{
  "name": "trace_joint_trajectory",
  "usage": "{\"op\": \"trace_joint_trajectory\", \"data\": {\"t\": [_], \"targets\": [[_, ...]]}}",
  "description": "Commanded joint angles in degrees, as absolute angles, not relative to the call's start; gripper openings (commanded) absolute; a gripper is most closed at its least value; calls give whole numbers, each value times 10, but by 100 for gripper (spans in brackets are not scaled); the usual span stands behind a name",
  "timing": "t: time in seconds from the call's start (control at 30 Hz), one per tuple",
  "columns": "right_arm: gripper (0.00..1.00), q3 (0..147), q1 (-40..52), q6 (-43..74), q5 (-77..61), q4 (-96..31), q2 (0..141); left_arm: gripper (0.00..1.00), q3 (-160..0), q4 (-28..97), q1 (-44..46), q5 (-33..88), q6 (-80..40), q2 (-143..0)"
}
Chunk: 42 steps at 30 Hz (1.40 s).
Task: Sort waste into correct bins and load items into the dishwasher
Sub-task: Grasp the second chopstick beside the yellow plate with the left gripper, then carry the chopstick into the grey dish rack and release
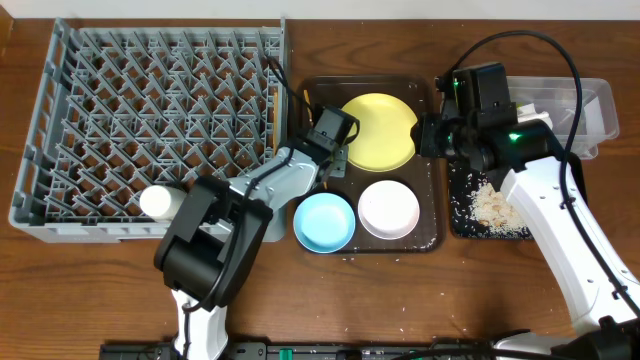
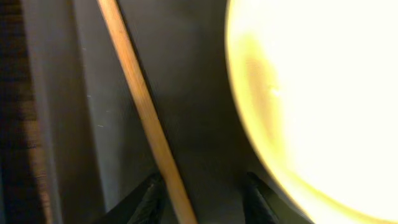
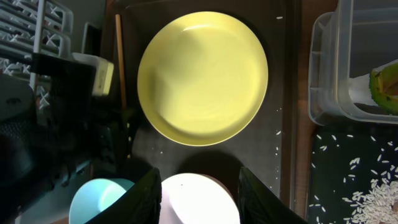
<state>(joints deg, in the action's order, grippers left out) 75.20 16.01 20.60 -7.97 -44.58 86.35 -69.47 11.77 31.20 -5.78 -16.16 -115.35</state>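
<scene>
Grey plastic fills the left of the table (image 1: 90, 290) from above: the dish rack (image 1: 150, 100), with a small white cup (image 1: 157, 202) inside it by the front wall. Just right of it lies the brown serving tray (image 1: 432, 215), which carries the yellow plate (image 1: 380, 130) at the back and the blue bowl (image 1: 324, 222) and white bowl (image 1: 389, 209) side by side in front. My left pincer (image 1: 336, 152) hangs over the tray's left part, beside the plate. Further right, loose rice (image 1: 492, 205) lies on the black tray (image 1: 462, 225), and the clear tub (image 1: 595, 100) stands behind it.

My left wrist camera shows my left fingers (image 2: 149, 196) apart. A brown chopstick (image 2: 140, 106) lies slantwise on the serving tray and runs between them, close to the finger on the picture's left. I cannot tell whether they touch. The plate's rim curves past on the right.

My right wrist camera looks straight down. My right pincer (image 3: 202, 199) stands apart, holding nothing, above the tray's right edge. The green wrapper (image 3: 385, 87) lies inside the tub.
</scene>
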Motion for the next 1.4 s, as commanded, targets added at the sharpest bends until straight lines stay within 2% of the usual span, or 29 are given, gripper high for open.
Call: {"op": "trace_joint_trajectory", "data": {"t": [0.0,0.03,0.13,0.5,0.83,0.93,1.17,1.37], "targets": [[38,753,158,210,-78,-446,854,35,-686,131,319,-26,-166,-1188],[37,753,158,210,-78,-446,854,31,-686,131,319,-26,-166,-1188],[37,753,158,210,-78,-447,854,8,-686,136,319,-40,-166,-1188],[35,753,158,210,-78,-459,854,8,-686,149,319,-52,-164,-1153],[35,753,158,210,-78,-461,854,8,-691,186,318,-103,-162,-982],[35,753,158,210,-78,-461,854,8,-691,207,318,-123,-150,-931],[35,753,158,210,-78,-462,854,8,-691,313,313,-256,-146,-844],[36,753,158,210,-78,-460,854,8,-681,370,272,-232,-147,-859]]}}
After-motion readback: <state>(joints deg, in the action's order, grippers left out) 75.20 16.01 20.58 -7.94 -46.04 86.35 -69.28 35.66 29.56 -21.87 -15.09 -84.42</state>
